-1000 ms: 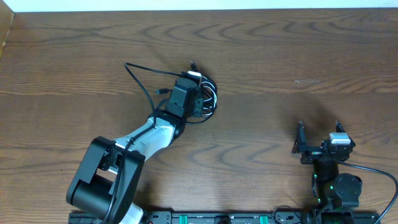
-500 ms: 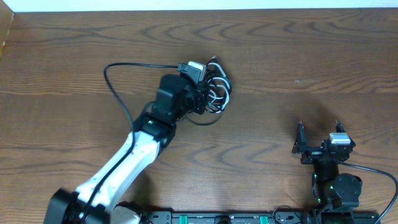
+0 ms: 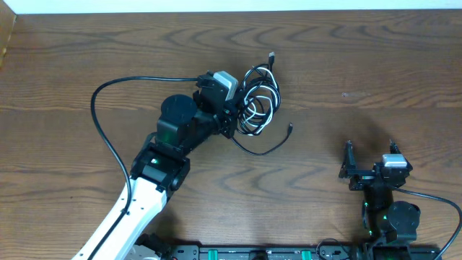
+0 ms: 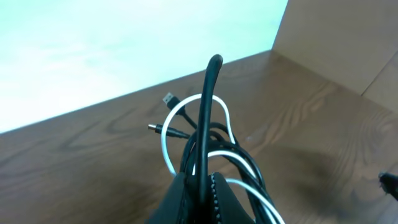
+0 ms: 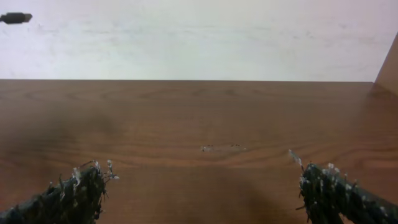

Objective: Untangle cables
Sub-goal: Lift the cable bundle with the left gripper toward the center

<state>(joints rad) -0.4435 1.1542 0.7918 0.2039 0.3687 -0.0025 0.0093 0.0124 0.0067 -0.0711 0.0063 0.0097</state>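
- The left end effector [image 3: 232,118] is pinched tight on the cables [image 3: 258,105], near the middle of the brown surface [image 3: 361,65].
- The cables are a messy knot of thin black loops and several white loops. Little plug ends stick out, and one black tail curls down to the right.
- The right end effector [image 3: 369,155] is wide open and holds nothing.

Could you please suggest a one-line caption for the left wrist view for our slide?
The left gripper shut on a tangle of black and white cables over the wooden table.
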